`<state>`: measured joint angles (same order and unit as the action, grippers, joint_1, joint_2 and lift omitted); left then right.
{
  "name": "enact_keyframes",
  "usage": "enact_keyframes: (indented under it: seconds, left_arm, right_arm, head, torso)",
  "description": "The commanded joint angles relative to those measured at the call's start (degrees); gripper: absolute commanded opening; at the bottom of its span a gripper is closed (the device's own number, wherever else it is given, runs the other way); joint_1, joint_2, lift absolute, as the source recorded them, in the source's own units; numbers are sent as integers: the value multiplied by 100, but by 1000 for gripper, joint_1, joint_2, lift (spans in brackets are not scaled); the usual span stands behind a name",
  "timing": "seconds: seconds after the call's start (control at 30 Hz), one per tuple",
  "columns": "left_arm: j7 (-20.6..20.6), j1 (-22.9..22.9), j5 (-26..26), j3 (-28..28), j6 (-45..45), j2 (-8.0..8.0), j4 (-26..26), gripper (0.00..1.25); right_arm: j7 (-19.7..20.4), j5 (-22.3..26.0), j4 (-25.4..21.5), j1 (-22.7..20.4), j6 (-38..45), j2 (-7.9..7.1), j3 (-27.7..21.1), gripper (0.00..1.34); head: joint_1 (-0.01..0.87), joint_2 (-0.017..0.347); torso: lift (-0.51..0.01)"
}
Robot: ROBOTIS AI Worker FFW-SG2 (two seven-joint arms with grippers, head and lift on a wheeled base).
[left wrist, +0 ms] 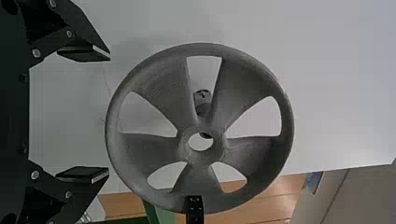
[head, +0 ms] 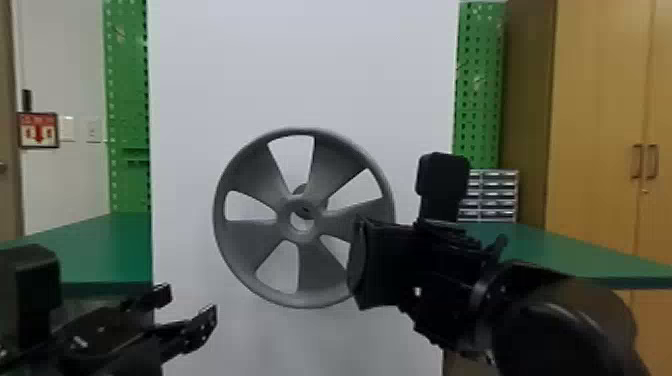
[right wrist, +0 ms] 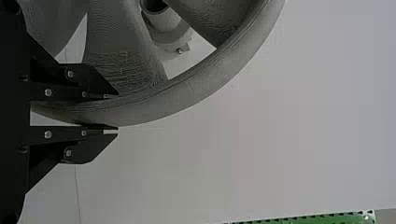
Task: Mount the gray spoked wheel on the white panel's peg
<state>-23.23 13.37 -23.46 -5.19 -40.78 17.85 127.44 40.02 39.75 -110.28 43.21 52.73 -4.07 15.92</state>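
Note:
My right gripper [head: 356, 265] is shut on the lower right rim of the gray spoked wheel [head: 260, 237], held upright before the white panel [head: 305, 65]. In the right wrist view, the right gripper [right wrist: 116, 113] has its fingers on both faces of the wheel's rim [right wrist: 187, 100]. The peg [head: 302, 189] shows behind the hub, partly hidden, and the left wrist view has the peg [left wrist: 202, 99] seen through a gap between spokes, apart from the hub's hole. At lower left, my left gripper [head: 192, 300] is open beside the wheel; its own view has the left gripper [left wrist: 109, 114] near the rim.
Green tabletops [head: 110, 250] flank the panel on both sides. Behind stand green pegboards [head: 127, 100], a small drawer cabinet [head: 492, 195] and a wooden cabinet [head: 595, 125] at the right.

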Motion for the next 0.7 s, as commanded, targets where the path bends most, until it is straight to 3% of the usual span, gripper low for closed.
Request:
enact_keyframes:
  seconds: [0.0,0.67]
  left_arm:
    - [11,17,0,27,0,0,0,861]
    - [20,25,-9,53,0,8,0,859]
  right_arm:
    - [111,138,15,82,9,11,-10,166]
    - [173,191,165,188,-26,-15,-160,166]
  head:
    - [84,-8]
    - [84,-8]
  torso:
    - [-484]
    - [-484]
